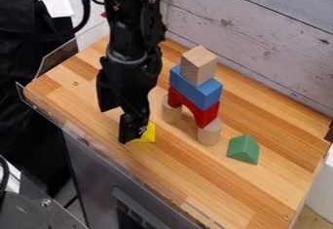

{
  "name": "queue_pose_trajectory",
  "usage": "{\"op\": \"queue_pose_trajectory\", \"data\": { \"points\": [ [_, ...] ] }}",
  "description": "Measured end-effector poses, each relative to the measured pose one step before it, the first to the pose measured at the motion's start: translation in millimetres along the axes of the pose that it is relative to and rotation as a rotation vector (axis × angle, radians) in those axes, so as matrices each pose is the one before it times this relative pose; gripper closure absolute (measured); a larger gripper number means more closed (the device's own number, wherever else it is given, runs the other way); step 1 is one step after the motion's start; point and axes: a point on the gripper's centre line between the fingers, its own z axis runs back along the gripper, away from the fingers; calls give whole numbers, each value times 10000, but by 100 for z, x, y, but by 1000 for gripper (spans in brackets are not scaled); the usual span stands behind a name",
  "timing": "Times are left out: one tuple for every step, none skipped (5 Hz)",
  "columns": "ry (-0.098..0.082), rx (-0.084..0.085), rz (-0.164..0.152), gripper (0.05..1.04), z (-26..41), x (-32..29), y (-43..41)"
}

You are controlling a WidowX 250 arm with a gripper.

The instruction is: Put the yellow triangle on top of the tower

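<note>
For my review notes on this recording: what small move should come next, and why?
Probably shift the open tool toward the yellow triangular block and line up around it before closing. The block shows beside the lower finger, partly hidden by it, rather than in the visible gap. A plain wooden cube tops the tower.

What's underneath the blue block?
The red arch is directly under the blue block, standing on two wooden cylinders. The arch's top face is covered, so I can't see it.
</note>
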Motion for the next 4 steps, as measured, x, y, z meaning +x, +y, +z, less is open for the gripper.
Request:
{"op": "queue_pose_trajectory", "data": {
  "points": [
    [-118,-159,205,83,-170,329,669],
    [-95,-90,-8,83,-75,232,356],
    [189,-273,-238,83,7,-322,-400],
    [-59,-188,-456,83,28,171,-602]
  ]
}}
